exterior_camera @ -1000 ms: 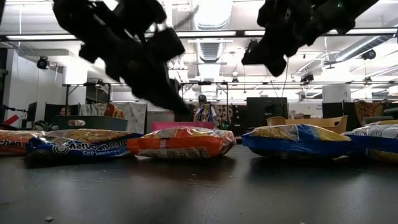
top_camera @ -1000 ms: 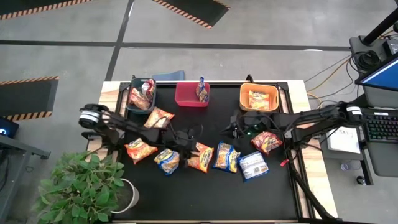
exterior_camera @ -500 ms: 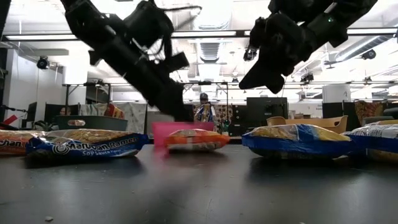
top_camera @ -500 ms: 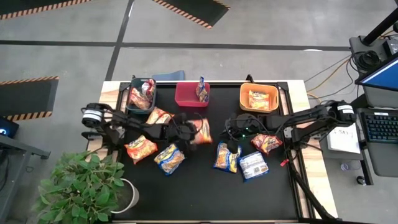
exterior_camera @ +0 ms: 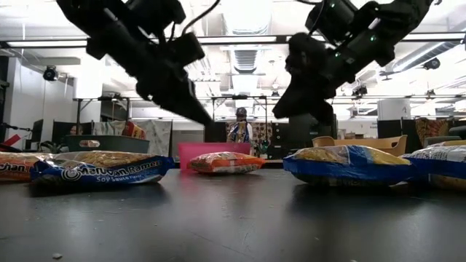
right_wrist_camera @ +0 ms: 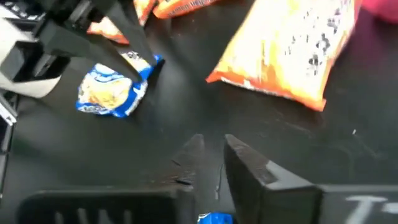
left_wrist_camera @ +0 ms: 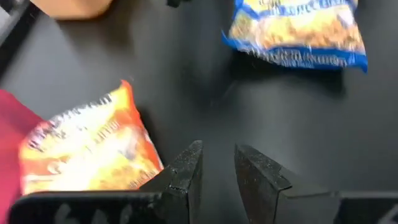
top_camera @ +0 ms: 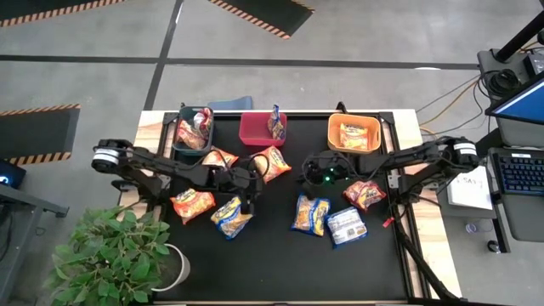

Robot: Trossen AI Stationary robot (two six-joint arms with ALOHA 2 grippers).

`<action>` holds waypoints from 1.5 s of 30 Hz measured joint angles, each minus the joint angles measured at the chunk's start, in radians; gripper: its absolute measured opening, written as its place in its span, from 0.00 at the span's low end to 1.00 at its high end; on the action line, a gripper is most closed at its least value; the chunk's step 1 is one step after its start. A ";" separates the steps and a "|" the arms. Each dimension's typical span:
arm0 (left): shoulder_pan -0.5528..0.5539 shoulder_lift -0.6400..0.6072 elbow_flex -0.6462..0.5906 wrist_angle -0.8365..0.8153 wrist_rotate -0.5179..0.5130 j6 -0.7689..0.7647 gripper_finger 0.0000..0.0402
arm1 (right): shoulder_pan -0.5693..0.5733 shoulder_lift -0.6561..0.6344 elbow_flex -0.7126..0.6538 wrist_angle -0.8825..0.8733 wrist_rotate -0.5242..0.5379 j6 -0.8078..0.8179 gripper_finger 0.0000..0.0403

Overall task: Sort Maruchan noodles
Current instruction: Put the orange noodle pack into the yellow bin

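Observation:
An orange Maruchan noodle packet [top_camera: 272, 161] lies flat on the black mat just in front of the red bin [top_camera: 255, 136]; it also shows in the low view [exterior_camera: 218, 161] and the left wrist view [left_wrist_camera: 87, 152]. My left gripper [top_camera: 248, 189] hangs just beside it, fingers [left_wrist_camera: 186, 174] close together and holding nothing. My right gripper [top_camera: 313, 172] hovers over the mat's middle, fingers [right_wrist_camera: 249, 165] close together and empty. Other packets lie on the mat: orange [top_camera: 218, 158], red-orange [top_camera: 192, 204] [top_camera: 365, 194], blue-and-yellow [top_camera: 229, 217] [top_camera: 310, 214], silver-white and blue [top_camera: 346, 225].
A dark grey bin [top_camera: 182, 136], the red bin and an orange bin [top_camera: 333, 136] stand along the back edge, each with packets inside. A potted plant [top_camera: 110, 255] overlaps the front left corner. The bare mat [top_camera: 272, 263] stretches along the front.
The left gripper lifted the orange packet from the front row, carried it back and let it go before the red bin. The right gripper shifted slightly left.

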 joint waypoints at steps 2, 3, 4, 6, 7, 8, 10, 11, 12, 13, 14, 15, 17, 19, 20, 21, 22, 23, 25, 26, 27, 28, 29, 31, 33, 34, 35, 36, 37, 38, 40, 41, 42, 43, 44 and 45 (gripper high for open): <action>-0.001 0.013 -0.019 0.013 0.001 -0.011 0.19 | 0.000 0.033 0.000 0.027 0.003 0.038 0.20; -0.002 0.022 -0.031 0.021 0.002 -0.017 0.19 | -0.001 0.052 0.000 0.045 0.004 0.054 0.24; -0.002 0.027 -0.041 0.025 0.002 -0.021 0.19 | -0.002 0.069 0.000 0.064 0.007 0.071 0.27; 0.000 0.034 -0.056 0.037 -0.002 -0.030 0.19 | -0.008 0.103 0.000 0.114 0.007 0.092 0.35; 0.000 0.036 -0.059 0.038 -0.020 -0.032 0.19 | -0.016 0.117 0.000 0.137 0.006 0.105 0.38; 0.000 0.037 -0.061 0.038 -0.054 -0.030 0.19 | -0.026 0.129 0.000 0.153 0.007 0.122 0.41; 0.000 0.038 -0.061 0.038 -0.140 -0.016 0.19 | -0.052 0.151 0.000 0.185 0.008 0.137 0.48; 0.002 0.038 -0.059 0.038 -0.187 -0.004 0.19 | -0.067 0.160 0.000 0.198 0.009 0.142 0.51; 0.006 0.038 -0.055 0.041 -0.230 0.015 0.19 | -0.084 0.169 0.000 0.214 0.009 0.146 0.53; 0.011 0.038 -0.052 0.048 -0.260 0.038 0.19 | -0.101 0.175 0.000 0.221 0.009 0.152 0.56; 0.018 0.038 -0.052 0.058 -0.276 0.062 0.19 | -0.119 0.183 0.003 0.218 0.009 0.156 0.58; 0.028 0.038 -0.052 0.072 -0.279 0.086 0.19 | -0.136 0.193 0.010 0.216 0.008 0.157 0.60; 0.052 0.038 -0.051 0.106 -0.277 0.117 0.19 | -0.162 0.213 0.026 0.213 0.009 0.158 0.64; 0.084 0.038 -0.051 0.142 -0.244 0.139 0.19 | -0.180 0.235 0.050 0.213 0.011 0.154 0.68; 0.103 0.038 -0.051 0.149 -0.219 0.148 0.19 | -0.185 0.246 0.064 0.212 0.011 0.146 0.69; 0.121 0.038 -0.051 0.152 -0.190 0.152 0.19 | -0.189 0.258 0.077 0.207 0.009 0.140 0.70; 0.139 0.038 -0.051 0.151 -0.163 0.153 0.19 | -0.190 0.271 0.090 0.207 0.007 0.137 0.71; 0.158 0.038 -0.051 0.151 -0.145 0.153 0.19 | -0.191 0.285 0.103 0.207 0.007 0.134 0.72; 0.189 0.038 -0.056 0.155 -0.123 0.154 0.19 | -0.193 0.306 0.124 0.201 0.007 0.122 0.74; 0.202 0.038 -0.061 0.155 -0.122 0.155 0.19 | -0.193 0.317 0.136 0.200 0.005 0.118 0.75; 0.214 0.038 -0.067 0.155 -0.121 0.155 0.19 | -0.194 0.323 0.146 0.196 0.003 0.117 0.75; 0.224 0.038 -0.076 0.160 -0.115 0.156 0.19 | -0.195 0.330 0.155 0.181 0.002 0.113 0.75; 0.235 0.038 -0.086 0.173 -0.103 0.155 0.19 | -0.196 0.336 0.163 0.173 0.002 0.104 0.75; 0.250 0.038 -0.115 0.222 -0.081 0.155 0.19 | -0.197 0.345 0.175 0.156 0.001 0.092 0.75; 0.258 0.038 -0.146 0.279 -0.068 0.152 0.19 | -0.201 0.350 0.184 0.142 0.002 0.086 0.75; 0.259 0.038 -0.159 0.303 -0.067 0.152 0.19 | -0.202 0.350 0.185 0.143 0.004 0.083 0.75; 0.261 0.038 -0.169 0.326 -0.068 0.152 0.19 | -0.205 0.350 0.186 0.143 0.006 0.082 0.75; 0.262 0.038 -0.181 0.347 -0.068 0.152 0.19 | -0.208 0.350 0.187 0.143 0.007 0.081 0.75; 0.264 0.038 -0.191 0.359 -0.068 0.152 0.19 | -0.212 0.350 0.187 0.142 0.007 0.081 0.75; 0.266 0.038 -0.199 0.367 -0.068 0.152 0.19 | -0.216 0.350 0.187 0.140 0.008 0.080 0.76; 0.271 0.038 -0.213 0.380 -0.068 0.152 0.19 | -0.224 0.350 0.187 0.140 0.008 0.080 0.75; 0.273 0.038 -0.218 0.392 -0.068 0.152 0.19 | -0.227 0.350 0.187 0.139 0.008 0.080 0.75; 0.277 0.038 -0.224 0.407 -0.068 0.152 0.19 | -0.230 0.350 0.187 0.139 0.008 0.079 0.75; 0.280 0.038 -0.229 0.426 -0.068 0.152 0.19 | -0.231 0.350 0.187 0.139 0.010 0.078 0.75; 0.283 0.038 -0.235 0.448 -0.068 0.151 0.19 | -0.231 0.350 0.187 0.139 0.010 0.075 0.75; 0.287 0.038 -0.242 0.470 -0.068 0.150 0.19 | -0.232 0.350 0.187 0.139 0.010 0.073 0.74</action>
